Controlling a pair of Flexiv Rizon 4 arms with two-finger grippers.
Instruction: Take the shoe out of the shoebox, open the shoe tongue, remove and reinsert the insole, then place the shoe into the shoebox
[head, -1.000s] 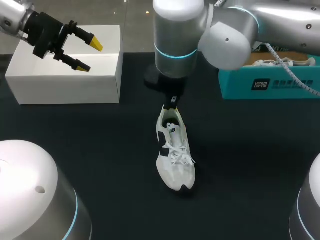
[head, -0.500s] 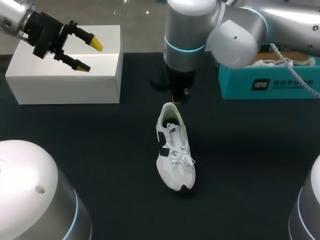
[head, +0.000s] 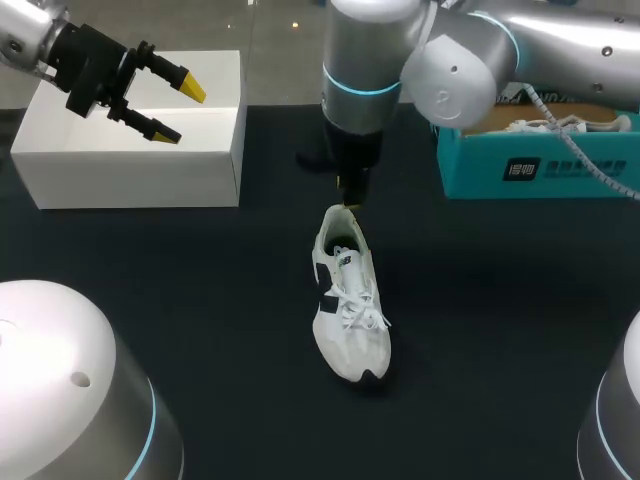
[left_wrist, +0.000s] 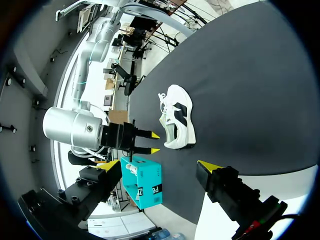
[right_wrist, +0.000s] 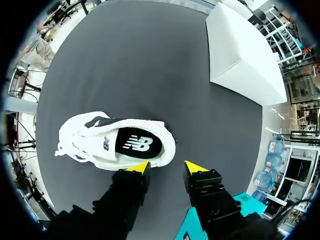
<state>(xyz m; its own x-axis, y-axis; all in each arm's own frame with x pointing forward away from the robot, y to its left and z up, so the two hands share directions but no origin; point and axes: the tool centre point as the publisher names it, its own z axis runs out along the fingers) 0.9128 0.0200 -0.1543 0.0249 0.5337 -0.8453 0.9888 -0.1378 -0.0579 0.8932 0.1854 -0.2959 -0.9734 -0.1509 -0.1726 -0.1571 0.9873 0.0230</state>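
Note:
A white sneaker (head: 348, 300) with dark side patches lies on the black table, toe toward the near edge and heel toward the back. Its dark insole (right_wrist: 134, 144) shows inside the shoe (right_wrist: 117, 142). My right gripper (head: 350, 197) hangs just behind the heel. In its wrist view this gripper (right_wrist: 167, 168) is open, with nothing between its fingers, and one yellow tip is close to the heel rim. The left gripper (head: 165, 100) stands open above the white box (head: 130, 150), far from the shoe (left_wrist: 177, 122). A teal shoebox (head: 535, 160) stands at the back right.
The white box fills the back left corner of the table. The teal box (left_wrist: 145, 182) holds another pale shoe with laces (head: 560, 125). Two rounded arm bases sit at the near left (head: 70, 390) and near right (head: 615, 420).
My right gripper has opened its fingers partway and moved over and down a little near the heel. The shoe and the left arm have not moved.

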